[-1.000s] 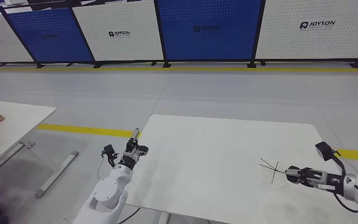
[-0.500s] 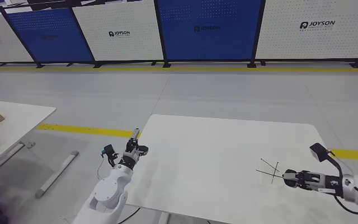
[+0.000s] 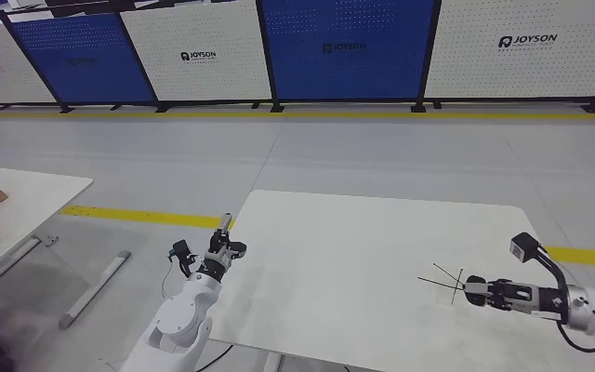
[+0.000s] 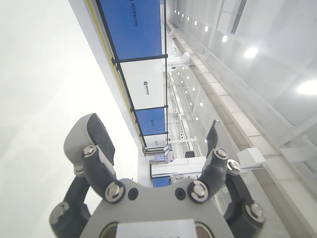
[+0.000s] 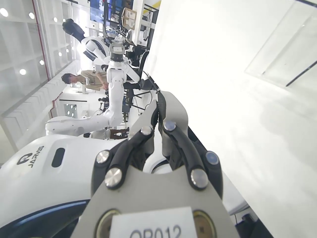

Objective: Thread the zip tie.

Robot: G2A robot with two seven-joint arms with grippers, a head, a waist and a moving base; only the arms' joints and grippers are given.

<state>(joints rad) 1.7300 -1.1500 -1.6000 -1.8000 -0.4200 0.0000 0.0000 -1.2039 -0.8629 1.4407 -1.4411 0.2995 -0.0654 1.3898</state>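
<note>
The right end effector (image 3: 469, 288) sits in the lower right of the top view. Its fingers (image 5: 173, 107) are pressed together on one black zip tie, and its tip points toward frame left. Just beside that tip lie the other black zip ties (image 3: 437, 281), thin strips crossed over one another near the right edge of the white surface (image 3: 353, 270). From above it cannot be told whether the tip touches them. The right wrist camera shows two of the strips at a clear sheet (image 5: 279, 48) on the surface, apart from the closed fingers. The left end effector (image 3: 224, 228) stands in the lower left of the top view at the surface's left edge, well apart from the zip ties. Its fingers (image 4: 99, 134) are spread wide and empty, pointing toward the blue and white panels (image 3: 344, 46) along the top of the frame.
</note>
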